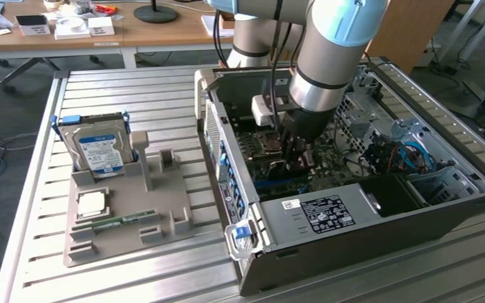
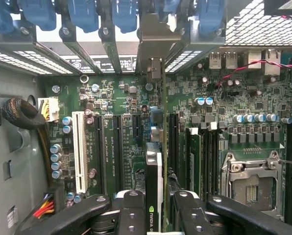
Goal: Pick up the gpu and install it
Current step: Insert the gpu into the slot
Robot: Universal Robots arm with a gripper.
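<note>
In the wrist view the gripper point(image 2: 155, 210) has its two black fingers point(image 2: 131, 210) opening around the gpu point(image 2: 155, 191), which stands edge-on between them, a thin dark card with a green logo near its near end. The card stands over the green motherboard point(image 2: 126, 127), its silvery end bracket point(image 2: 156, 44) reaching toward the row of blue slot clips point(image 2: 124, 14) on the case's rear wall; whether its lower edge sits in a slot cannot be told. A white expansion slot point(image 2: 79, 152) lies well to one side of the card, and the bare processor socket point(image 2: 249, 181) lies on the other side beyond the memory slots. In the exterior view, nearest the camera at about 6 o'clock, is the open computer case point(image 1: 335, 252), with its grey power supply point(image 1: 327, 211) by the near wall. At the centre, the arm point(image 1: 327, 63) reaches down into the case, and the gripper point(image 1: 295, 165) hangs low over the board. At 9 o'clock a grey parts holder point(image 1: 124, 214) rests on the slatted metal table point(image 1: 124, 88), carrying an upright hard drive point(image 1: 99, 148), a processor chip point(image 1: 93, 203) and a memory stick point(image 1: 124, 220). At 11 o'clock, farthest off, is a wooden desk point(image 1: 83, 35).
</note>
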